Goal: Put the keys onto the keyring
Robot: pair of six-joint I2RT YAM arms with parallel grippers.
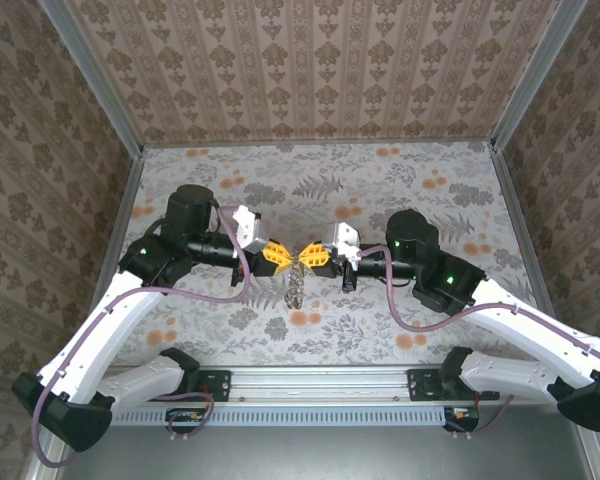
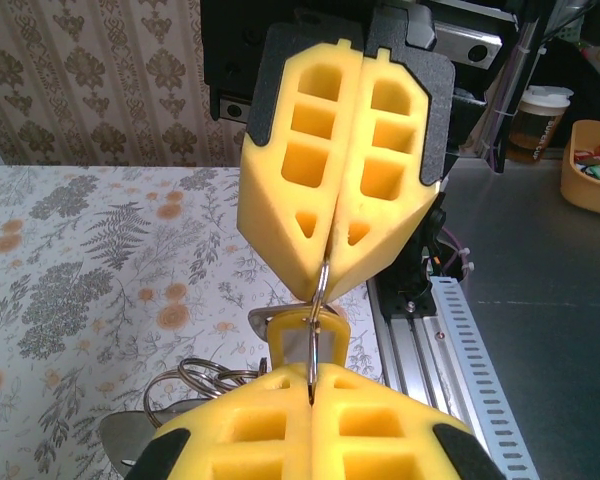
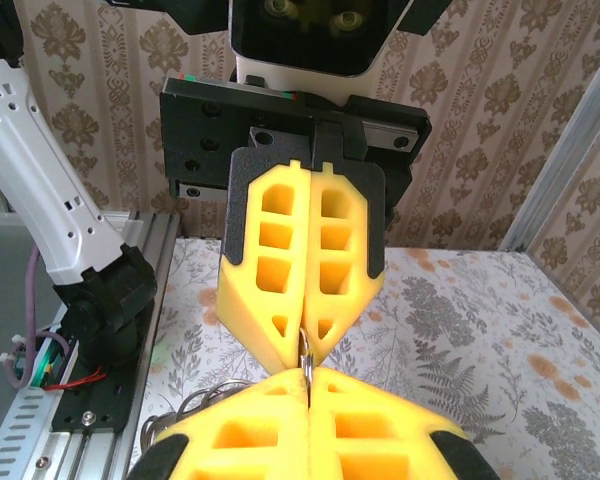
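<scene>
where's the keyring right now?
Centre of the top view: the keyring hangs where the left end effector and right end effector meet tip to tip, both shut on it.

We saw a floral-patterned bench (image 1: 380, 190) spread beneath the left end effector (image 2: 310, 390) and the right end effector (image 3: 307, 385), with patterned wallpaper (image 1: 310, 60) standing beyond both. Off to the right of the left end effector, past a slotted aluminium rail (image 2: 460, 350), a lidded paper cup (image 2: 543, 120) and a yellow bin (image 2: 590, 175) sat on a grey surface (image 2: 540, 300).
</scene>
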